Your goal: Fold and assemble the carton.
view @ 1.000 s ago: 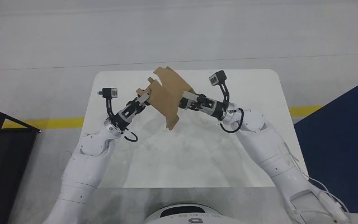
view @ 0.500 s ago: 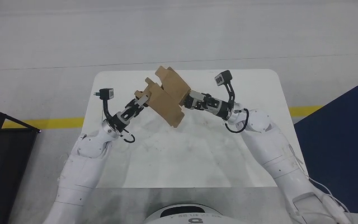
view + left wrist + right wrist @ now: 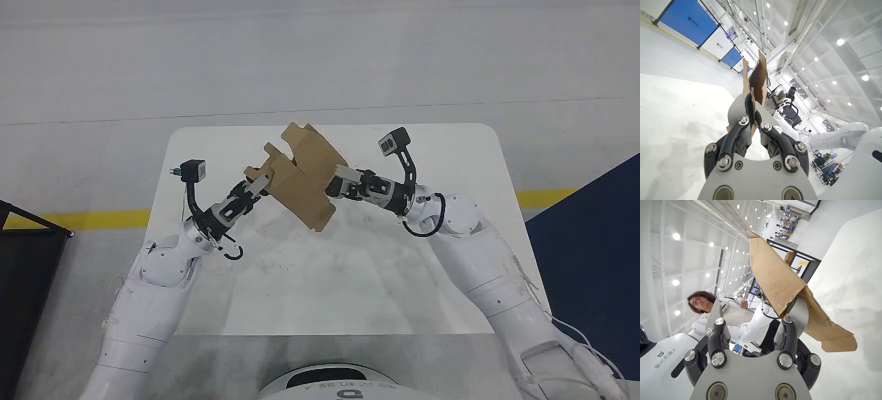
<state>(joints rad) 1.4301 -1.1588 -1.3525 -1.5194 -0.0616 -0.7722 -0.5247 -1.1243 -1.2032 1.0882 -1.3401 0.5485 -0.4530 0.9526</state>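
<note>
Currently the carton [image 3: 300, 175], a brown cardboard blank partly opened out, is held tilted over the far half of the white table [image 3: 330, 290], between the two arms. The left gripper [image 3: 753, 111] is pinched tight on a thin edge of it. The right gripper [image 3: 757, 309] has its fingers spread apart, with one finger [image 3: 800, 311] lying against a corner of the cardboard and the other clear of it.

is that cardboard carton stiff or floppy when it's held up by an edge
Probably light and fairly stiff: the carton holds shape with the left gripper pinching one edge. Its frayed flaps likely bend at the creases.
</note>
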